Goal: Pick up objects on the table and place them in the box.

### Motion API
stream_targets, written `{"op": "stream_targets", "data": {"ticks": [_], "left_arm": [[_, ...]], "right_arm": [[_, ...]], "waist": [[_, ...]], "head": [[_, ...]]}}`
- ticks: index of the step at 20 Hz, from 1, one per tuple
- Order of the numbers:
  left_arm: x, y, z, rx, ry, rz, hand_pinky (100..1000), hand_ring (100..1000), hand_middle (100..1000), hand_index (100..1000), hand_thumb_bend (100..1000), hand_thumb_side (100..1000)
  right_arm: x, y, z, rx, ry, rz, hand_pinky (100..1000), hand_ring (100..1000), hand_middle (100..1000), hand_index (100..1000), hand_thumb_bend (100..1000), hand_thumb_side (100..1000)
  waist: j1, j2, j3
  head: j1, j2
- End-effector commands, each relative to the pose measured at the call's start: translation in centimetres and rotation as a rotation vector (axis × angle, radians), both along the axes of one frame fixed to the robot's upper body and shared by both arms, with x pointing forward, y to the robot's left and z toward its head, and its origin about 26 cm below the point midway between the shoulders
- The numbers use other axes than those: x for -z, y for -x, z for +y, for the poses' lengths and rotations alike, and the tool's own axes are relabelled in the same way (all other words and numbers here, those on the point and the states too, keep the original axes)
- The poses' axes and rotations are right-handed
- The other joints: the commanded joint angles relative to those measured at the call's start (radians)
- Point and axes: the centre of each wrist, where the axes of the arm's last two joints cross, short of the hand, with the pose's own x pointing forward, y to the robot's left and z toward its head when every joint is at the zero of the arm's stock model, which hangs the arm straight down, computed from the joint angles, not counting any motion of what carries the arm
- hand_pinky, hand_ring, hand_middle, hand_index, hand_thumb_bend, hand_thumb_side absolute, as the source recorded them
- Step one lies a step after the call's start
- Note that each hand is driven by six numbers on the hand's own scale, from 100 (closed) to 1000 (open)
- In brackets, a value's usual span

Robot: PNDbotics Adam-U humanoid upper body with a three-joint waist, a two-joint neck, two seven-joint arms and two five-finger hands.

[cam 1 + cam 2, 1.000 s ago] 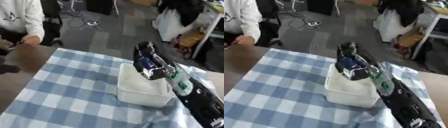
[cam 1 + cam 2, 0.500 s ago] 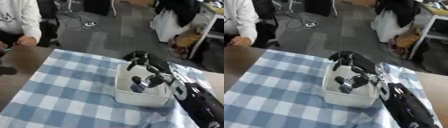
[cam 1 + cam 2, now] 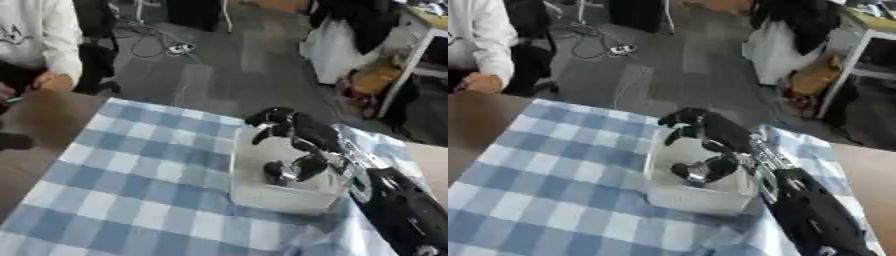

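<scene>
A white box (image 3: 282,201) stands on the blue and white checked cloth (image 3: 140,190), right of centre. My right hand (image 3: 299,134) comes in from the lower right and hangs over the box's open top, fingers spread and loosely bent, gripping nothing. Under it a small dark, bluish object (image 3: 276,173) lies on the box floor, close to the thumb (image 3: 721,166). I cannot tell whether the thumb still touches it. My left hand shows in neither view.
Bare brown table top (image 3: 35,120) lies left of the cloth, with a dark thing (image 3: 13,141) at its left edge. A person in a white sleeve (image 3: 52,40) sits at the far left corner. Beyond the table is grey floor with cables and bags.
One second ago my right hand was shut on a blue object above the box. It has since let the object go into the box, and its fingers have spread.
</scene>
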Motion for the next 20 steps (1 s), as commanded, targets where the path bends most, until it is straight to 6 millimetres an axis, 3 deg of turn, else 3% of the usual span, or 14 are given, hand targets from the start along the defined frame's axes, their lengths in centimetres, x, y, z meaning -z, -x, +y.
{"op": "stream_targets", "data": {"ticks": [1, 8, 14, 19, 20], "left_arm": [[-0.6, 0.3, 0.3, -0.007, -0.003, -0.026, 717, 572, 949, 722, 100, 800], [0.1, 0.3, 1.3, -0.052, -0.021, -0.005, 716, 573, 946, 722, 100, 796], [1.1, 0.4, 2.3, -0.088, -0.046, 0.033, 714, 573, 942, 723, 100, 792], [1.9, 0.5, 3.1, -0.122, -0.063, 0.06, 712, 574, 938, 724, 100, 787], [2.0, 0.6, 3.3, -0.131, -0.062, 0.063, 712, 575, 938, 724, 100, 787]], "right_arm": [[-1.2, 0.8, 0.2, -0.063, -0.036, -0.052, 797, 740, 818, 682, 367, 1000], [-0.2, 4.9, 2.8, -0.282, -0.124, 0.009, 799, 755, 830, 720, 367, 1000], [0.4, 9.1, 5.0, -0.437, -0.189, 0.103, 801, 756, 818, 714, 369, 1000], [0.8, 12.9, 6.8, -0.525, -0.327, 0.179, 795, 764, 819, 741, 345, 1000], [1.0, 13.6, 7.1, -0.542, -0.361, 0.199, 795, 764, 815, 741, 148, 1000]], "waist": [[0.009, -0.017, -0.009], [0.018, -0.044, -0.066], [0.036, -0.085, -0.121], [0.053, -0.115, -0.166], [0.058, -0.119, -0.176]], "head": [[0.002, -0.018], [0.012, -0.03], [0.032, -0.007], [0.055, 0.038], [0.062, 0.05]]}}
